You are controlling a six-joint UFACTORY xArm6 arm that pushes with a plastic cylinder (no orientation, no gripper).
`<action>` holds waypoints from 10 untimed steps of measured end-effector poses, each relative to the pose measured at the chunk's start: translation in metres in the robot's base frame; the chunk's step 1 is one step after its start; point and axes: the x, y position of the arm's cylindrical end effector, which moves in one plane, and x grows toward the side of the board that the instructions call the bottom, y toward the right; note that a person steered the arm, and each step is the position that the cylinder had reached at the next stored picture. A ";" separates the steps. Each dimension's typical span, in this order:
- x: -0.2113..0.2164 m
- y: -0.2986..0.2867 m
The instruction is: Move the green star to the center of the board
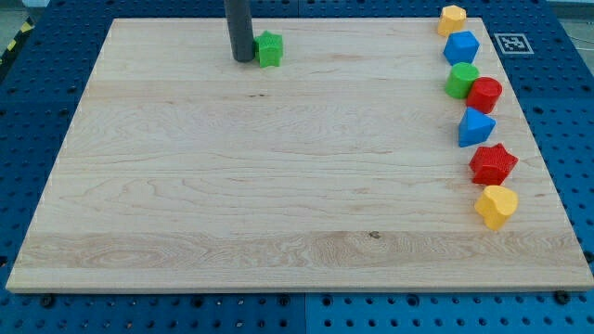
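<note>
My tool, a straight dark rod with nothing to pinch, rests its tip (243, 59) touching the small green plastic star (269, 49) just to its right, near the pale wooden surface (278, 186) top edge. Approach stage, I judge; next I must get behind the star, on its far side, and push toward the view's bottom.

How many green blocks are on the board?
2. The green star sits near the view's top edge, touching my tip on its right side. The green round block is in the right-hand column. None seems hidden.
</note>
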 end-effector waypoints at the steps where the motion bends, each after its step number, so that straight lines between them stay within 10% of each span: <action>1: -0.027 0.000; 8: -0.060 0.045; 10: -0.010 0.050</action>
